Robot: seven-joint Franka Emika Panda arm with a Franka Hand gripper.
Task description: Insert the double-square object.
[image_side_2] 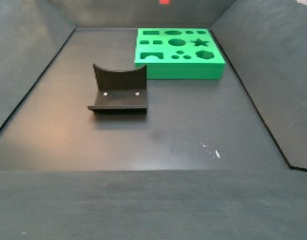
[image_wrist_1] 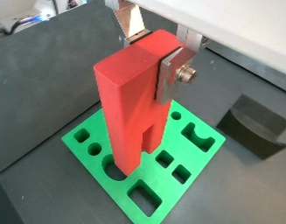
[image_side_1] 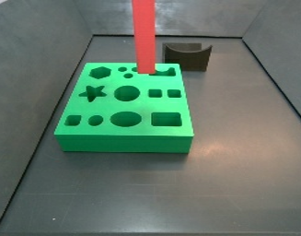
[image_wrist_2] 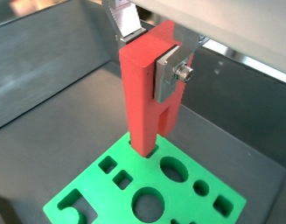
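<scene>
My gripper (image_wrist_1: 151, 54) is shut on the top of the double-square object (image_wrist_1: 122, 105), a tall red bar held upright with its two square prongs pointing down. Silver fingers (image_wrist_1: 170, 77) clamp both sides of it; the same grip shows in the other wrist view (image_wrist_2: 151, 54). The bar's (image_wrist_2: 143, 105) lower end is over the green board (image_wrist_2: 169, 188) near one edge. In a side view the bar (image_side_1: 144, 37) stands at the board's (image_side_1: 128, 134) back edge; the gripper is out of frame there. I cannot tell whether the prongs touch the board.
The dark brown curved holder (image_side_1: 187, 55) stands just behind the board and also shows in a wrist view (image_wrist_1: 256, 125) and a side view (image_side_2: 118, 91). Grey walls (image_side_1: 54, 83) enclose the dark floor. The board (image_side_2: 178, 52) has several shaped holes.
</scene>
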